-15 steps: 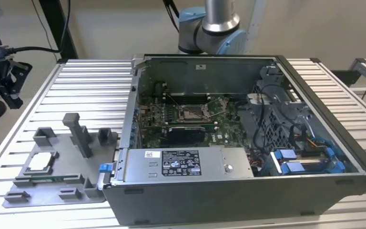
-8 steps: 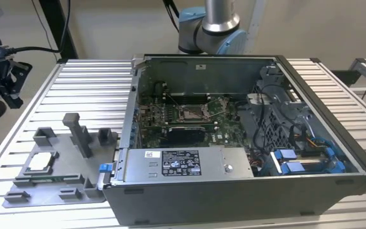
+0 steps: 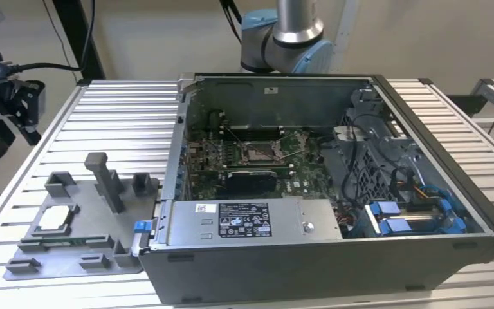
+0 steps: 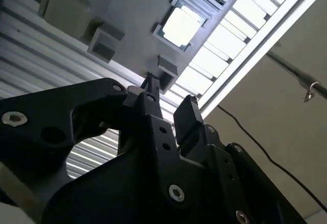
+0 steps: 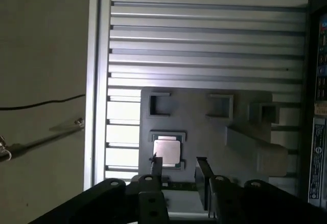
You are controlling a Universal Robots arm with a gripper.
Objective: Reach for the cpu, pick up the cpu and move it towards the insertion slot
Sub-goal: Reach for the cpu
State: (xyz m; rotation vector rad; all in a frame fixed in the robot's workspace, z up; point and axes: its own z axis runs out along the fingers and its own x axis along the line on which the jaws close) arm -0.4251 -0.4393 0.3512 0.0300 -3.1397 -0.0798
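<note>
The cpu (image 3: 54, 219) is a small pale square chip lying flat in its nest on the grey fixture plate (image 3: 67, 269), at the exterior view's left. It also shows in both wrist views (image 4: 180, 25) (image 5: 166, 150). The insertion slot (image 3: 257, 153) is a shiny square frame with a dark centre on the green motherboard inside the open computer case. My gripper (image 5: 179, 165) (image 4: 169, 93) is open with nothing between its black fingers (image 5: 156, 166). It hangs apart from the cpu, which lies beyond the fingertips.
Grey blocks and a tall post (image 3: 105, 180) stand on the fixture plate around the cpu. The open computer case (image 3: 333, 257) fills the middle of the slatted metal table (image 3: 118, 116). Black gear with cables (image 3: 11, 103) sits off the table at the exterior view's left edge.
</note>
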